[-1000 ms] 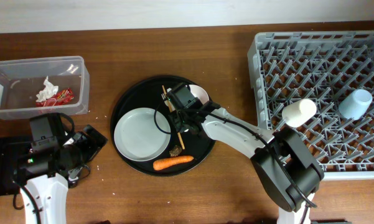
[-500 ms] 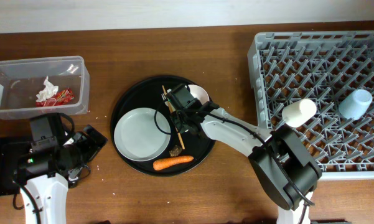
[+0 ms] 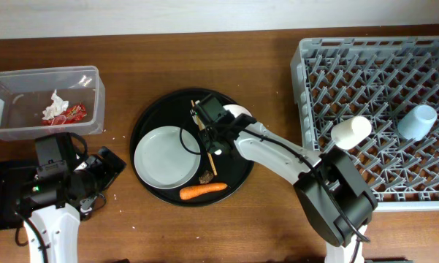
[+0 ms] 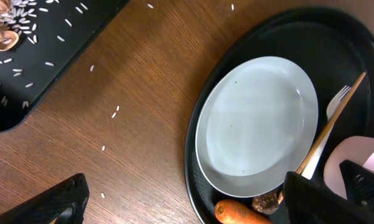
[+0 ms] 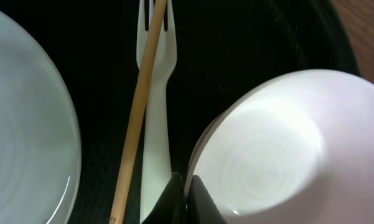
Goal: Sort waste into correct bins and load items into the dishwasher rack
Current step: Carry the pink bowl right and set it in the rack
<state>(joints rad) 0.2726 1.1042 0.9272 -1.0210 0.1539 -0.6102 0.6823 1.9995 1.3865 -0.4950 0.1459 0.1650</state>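
Right jaws are pressed together at the rim of the white bowl (image 5: 267, 149) on the far right part of the round black tray (image 3: 157, 109), and that rim is caught between them. A white fork (image 5: 154, 93) and a thin pale stick (image 5: 137, 118) lie on the tray between the bowl and the white plate (image 3: 166, 156). My left jaws stand spread wide and empty over the bench (image 3: 263, 66) left of the tray, the carrot (image 3: 203, 191) lies at the tray's near edge, and the grey rack (image 3: 365, 73) right of the tray holds the small white cup (image 3: 350, 132) and the light blue cup (image 3: 417, 121).
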